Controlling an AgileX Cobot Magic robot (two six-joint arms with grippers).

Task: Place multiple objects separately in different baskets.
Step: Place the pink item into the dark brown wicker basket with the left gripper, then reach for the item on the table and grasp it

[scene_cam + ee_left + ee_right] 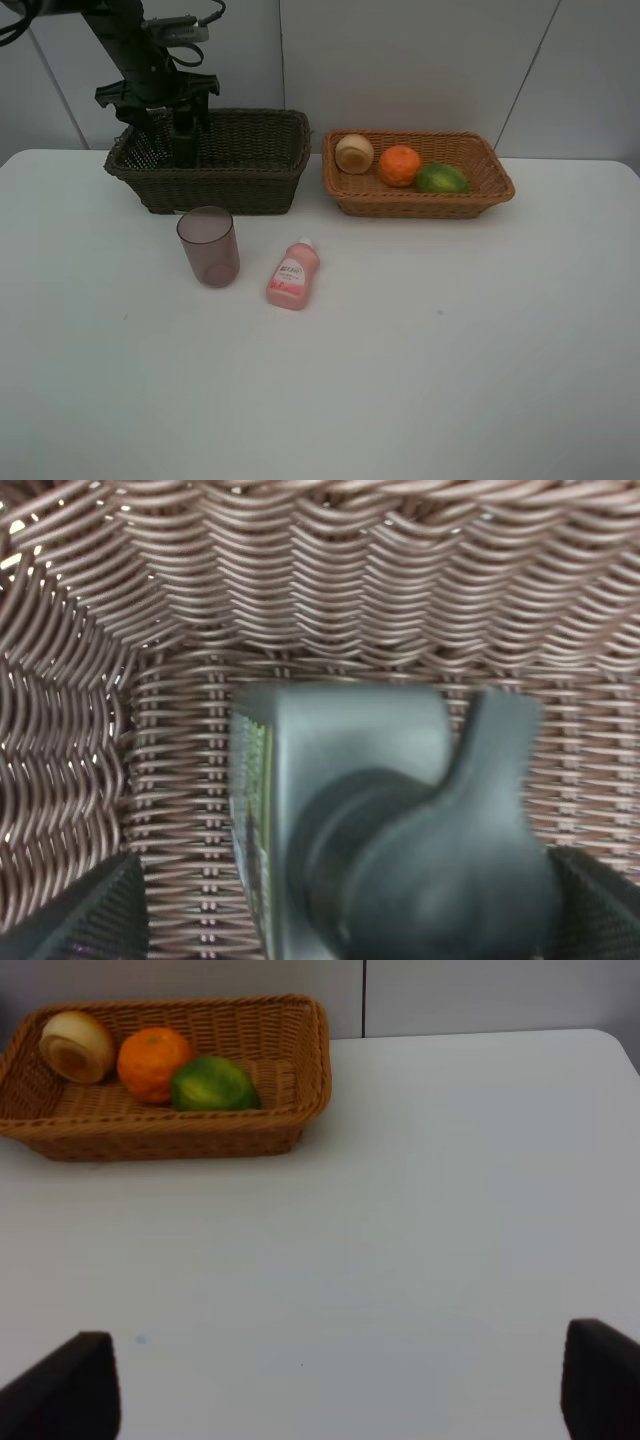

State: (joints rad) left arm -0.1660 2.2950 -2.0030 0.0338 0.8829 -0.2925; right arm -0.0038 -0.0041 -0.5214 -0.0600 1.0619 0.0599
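While your left claw [182, 138] reaches down into the dark brown basket [250, 188] at the back left of the table [450, 360], the high view shows two things not yet sorted, both in front of that basket. The translucent pink cup [208, 247] stands upright just before its front wall. The small pink bottle [292, 275] lies flat a little to the right of the cup. Its long axis runs nearly front to back, with the cap toward the baskets and tilted slightly right, so I judge you want the jaws set across its short width. The light basket [420, 205] holds the red-yellow fruit [354, 153], the tangerine [399, 165] and the green fruit [441, 179].

From the left wrist, you see the dark green pump bottle [350, 770] standing upright on the woven floor near a corner of the dark basket. It sits between the pads [80, 915], which stand wide. Bare wicker shows between one pad and the bottle's side, so this claw is released and grips nothing. A straight lift should clear the pump head.

From the right wrist, your right claw [340, 1390] is spread wide and empty over bare table, with the light basket well ahead of it. Neither the cup nor the pink bottle shows in this view, so I judge the left arm much the nearer to both.
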